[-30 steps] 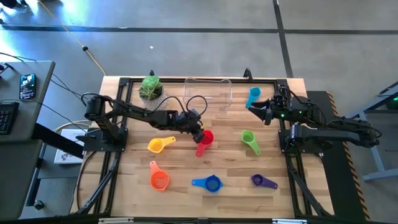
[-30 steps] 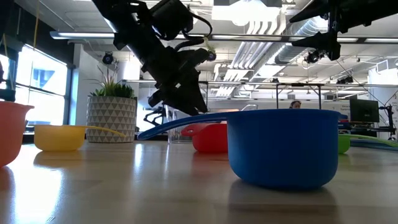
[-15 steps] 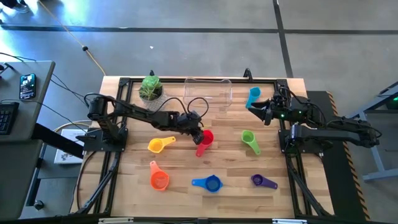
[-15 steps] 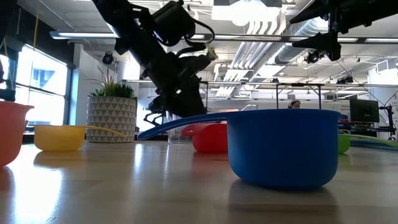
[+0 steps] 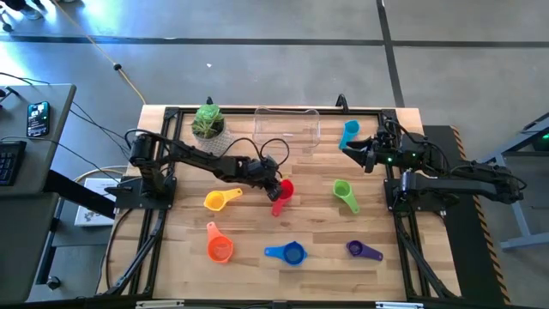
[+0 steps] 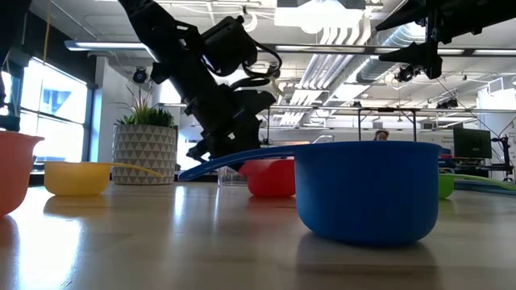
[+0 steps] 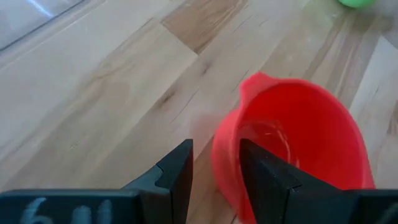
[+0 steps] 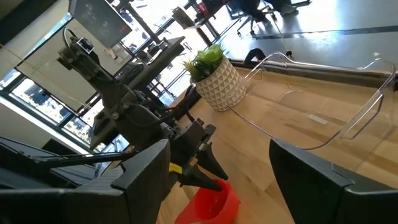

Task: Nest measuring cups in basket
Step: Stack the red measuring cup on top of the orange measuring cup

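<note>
I am working the left gripper (image 5: 274, 182) onto the red cup (image 5: 284, 190), which is sitting near the middle of the table (image 5: 257, 257), a little toward the far edge, with its handle pointing toward the near edge. In the left wrist view the fingers (image 7: 177, 177) are straddling the cup's wall, one pad outside it and the other over the bowl, with a narrow gap between them and the rim (image 7: 227, 158) running through it; I am judging that they are not yet clamped on it, though contact is hard to read from here. To do this well I am thinking of settling a touch lower so the pads take a good bite of wall, then closing gently so the light plastic is not skidding away, and lifting straight before swinging toward the basket (image 5: 287, 129) at the middle of the far edge, which has no cup in it so far. The left arm is reaching out long and low from the table's left edge, wrist pitched downward at the cup. The right gripper (image 5: 361, 154) is waiting with jaws wide near the far right corner, just beside the light blue cup (image 5: 348, 133). The yellow cup (image 5: 216, 201), orange cup (image 5: 220, 247), blue cup (image 5: 290, 252), purple cup (image 5: 358, 250) and green cup (image 5: 344, 192) are lying loose across the near half.
</note>
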